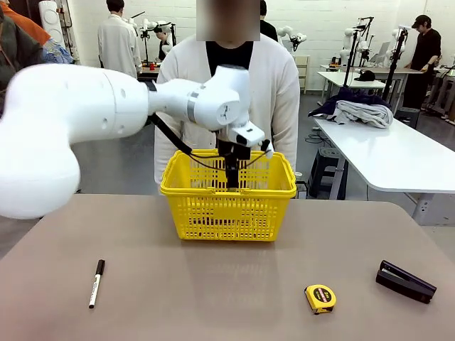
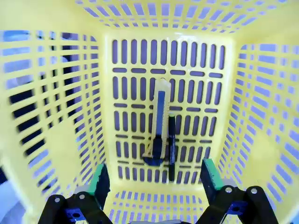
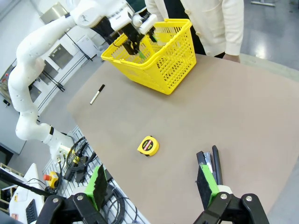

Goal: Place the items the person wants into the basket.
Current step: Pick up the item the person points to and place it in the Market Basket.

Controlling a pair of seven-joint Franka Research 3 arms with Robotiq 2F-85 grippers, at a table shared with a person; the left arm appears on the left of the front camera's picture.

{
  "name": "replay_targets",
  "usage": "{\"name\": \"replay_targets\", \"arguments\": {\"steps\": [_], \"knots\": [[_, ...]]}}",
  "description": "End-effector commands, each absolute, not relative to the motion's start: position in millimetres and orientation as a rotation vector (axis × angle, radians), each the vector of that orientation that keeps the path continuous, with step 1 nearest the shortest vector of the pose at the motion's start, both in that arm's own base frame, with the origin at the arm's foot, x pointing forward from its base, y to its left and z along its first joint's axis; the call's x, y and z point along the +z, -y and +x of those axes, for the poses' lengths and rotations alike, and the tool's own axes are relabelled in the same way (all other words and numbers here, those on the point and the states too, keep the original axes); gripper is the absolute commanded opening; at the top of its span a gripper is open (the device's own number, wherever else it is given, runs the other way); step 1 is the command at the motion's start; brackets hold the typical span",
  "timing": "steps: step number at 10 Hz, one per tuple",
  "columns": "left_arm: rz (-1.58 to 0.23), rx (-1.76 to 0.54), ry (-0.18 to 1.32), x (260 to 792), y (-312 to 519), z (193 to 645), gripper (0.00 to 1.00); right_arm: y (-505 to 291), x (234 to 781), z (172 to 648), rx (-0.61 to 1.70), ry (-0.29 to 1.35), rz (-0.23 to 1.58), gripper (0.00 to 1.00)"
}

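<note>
The yellow basket (image 1: 227,206) stands at the table's far middle, in front of the person (image 1: 277,92) in the white cardigan. My left gripper (image 1: 232,174) hangs inside it, open and holding nothing. In the left wrist view the yellow-and-black utility knife (image 2: 158,123) lies on the basket floor (image 2: 201,116) with the dark pen (image 2: 171,147) beside it, both below the open fingers (image 2: 99,179). The tape measure (image 1: 320,298) lies near the front right of the table. My right gripper (image 3: 152,186) is open, high up at the near side, out of the front view.
A white marker with a black cap (image 1: 96,283) lies front left. A black stapler (image 1: 405,281) lies at the right. The person's hand (image 3: 230,57) rests at the far table edge. Other tables and people stand behind.
</note>
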State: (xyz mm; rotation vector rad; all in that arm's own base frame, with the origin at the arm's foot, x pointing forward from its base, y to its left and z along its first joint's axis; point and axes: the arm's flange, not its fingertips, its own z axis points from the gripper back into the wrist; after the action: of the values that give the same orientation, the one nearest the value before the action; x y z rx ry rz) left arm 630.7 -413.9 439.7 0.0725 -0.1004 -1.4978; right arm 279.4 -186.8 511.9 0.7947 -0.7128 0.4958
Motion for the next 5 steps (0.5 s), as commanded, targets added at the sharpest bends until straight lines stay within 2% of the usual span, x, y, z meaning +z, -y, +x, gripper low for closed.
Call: {"name": "replay_targets", "arguments": {"steps": [1,5], "knots": [[0.059,-1.517,0.169,478,376,584,1.0,187,513,281,0.502,0.742,0.812,1.0],[0.05,-1.452,0.216,538,316,492,1.0,187,513,281,0.502,0.742,0.812,1.0]]}}
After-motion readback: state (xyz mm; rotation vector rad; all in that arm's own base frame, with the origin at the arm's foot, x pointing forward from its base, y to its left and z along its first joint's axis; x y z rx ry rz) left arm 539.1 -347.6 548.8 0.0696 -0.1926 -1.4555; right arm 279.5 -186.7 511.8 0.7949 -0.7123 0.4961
